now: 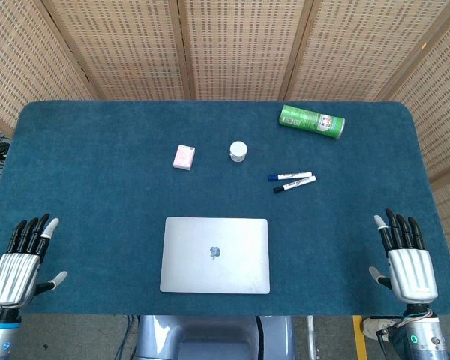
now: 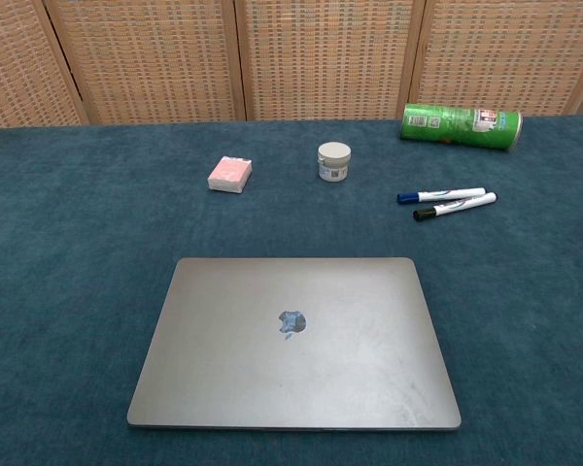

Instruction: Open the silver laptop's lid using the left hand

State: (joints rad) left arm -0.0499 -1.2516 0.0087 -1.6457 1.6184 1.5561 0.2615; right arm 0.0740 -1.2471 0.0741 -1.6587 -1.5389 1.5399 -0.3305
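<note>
The silver laptop [image 1: 215, 254] lies flat with its lid down near the table's front edge, in the middle; the chest view shows the laptop [image 2: 296, 340] close up with its logo on top. My left hand [image 1: 21, 262] hovers at the front left corner, well left of the laptop, fingers spread and holding nothing. At the front right corner my right hand [image 1: 405, 260] is likewise spread and empty. Neither hand shows in the chest view.
Behind the laptop lie a pink box [image 1: 183, 157], a small white jar [image 1: 238, 151], two markers [image 1: 292, 181] and a green can [image 1: 311, 121] on its side at the back right. The blue table [image 1: 97, 195] is ringed by wicker screens [image 1: 240, 45].
</note>
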